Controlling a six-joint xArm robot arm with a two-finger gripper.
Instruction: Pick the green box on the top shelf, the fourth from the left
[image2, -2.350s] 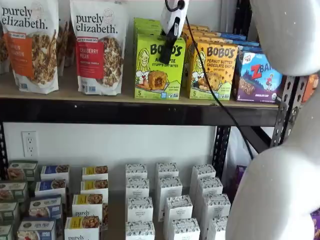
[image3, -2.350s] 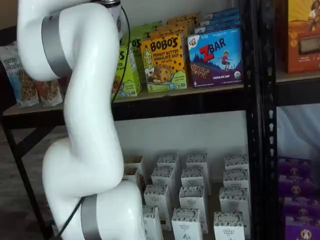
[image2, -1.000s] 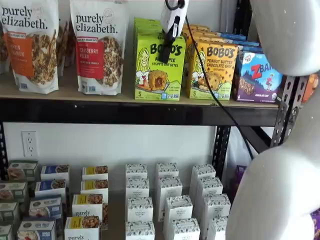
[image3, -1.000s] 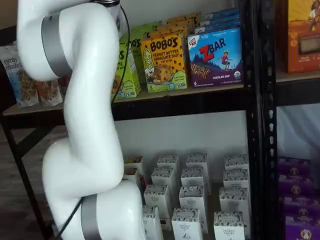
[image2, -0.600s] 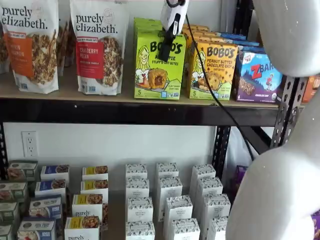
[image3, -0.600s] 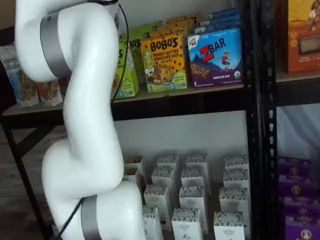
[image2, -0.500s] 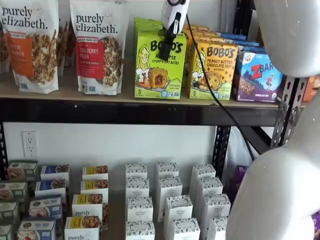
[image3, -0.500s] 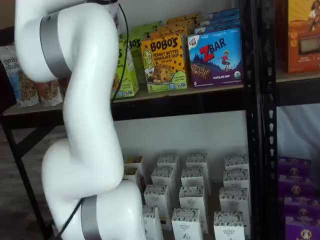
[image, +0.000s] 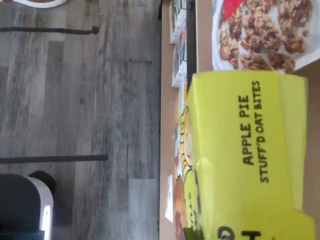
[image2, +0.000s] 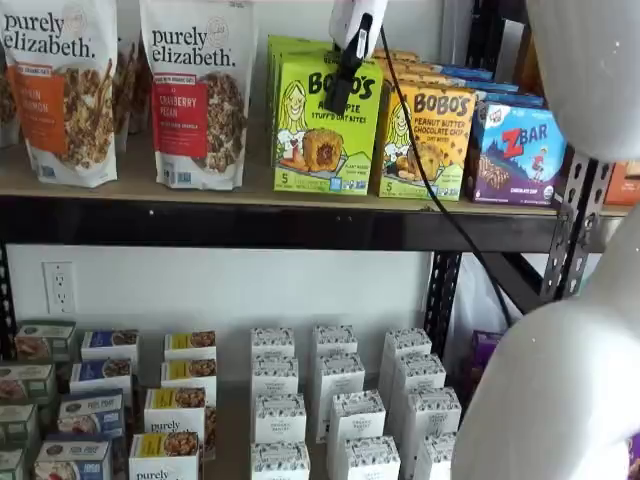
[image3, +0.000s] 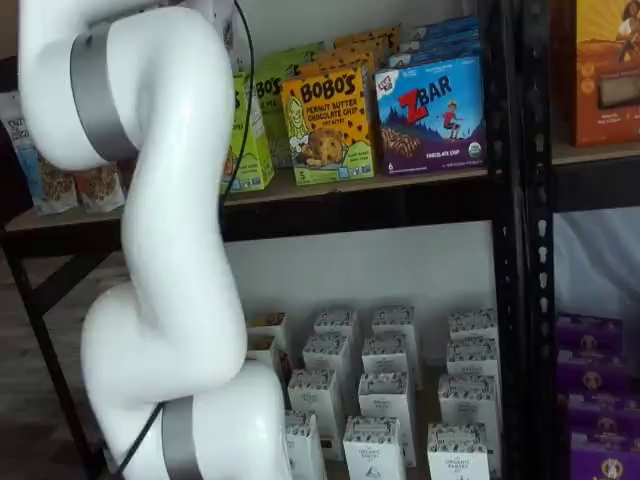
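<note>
Green box (image2: 325, 125) is rising off the top shelf (image2: 270, 222), sitting higher than a moment ago, the gripper (image2: 338, 98) pinching it: lift working.

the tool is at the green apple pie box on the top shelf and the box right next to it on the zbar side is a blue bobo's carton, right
Not quite. In a shelf view the carton between the green box and the Zbar box is yellow-orange, Bobo's Peanut Butter Chocolate Chip. The tool is at the green box on the top shelf, as you said.
</note>
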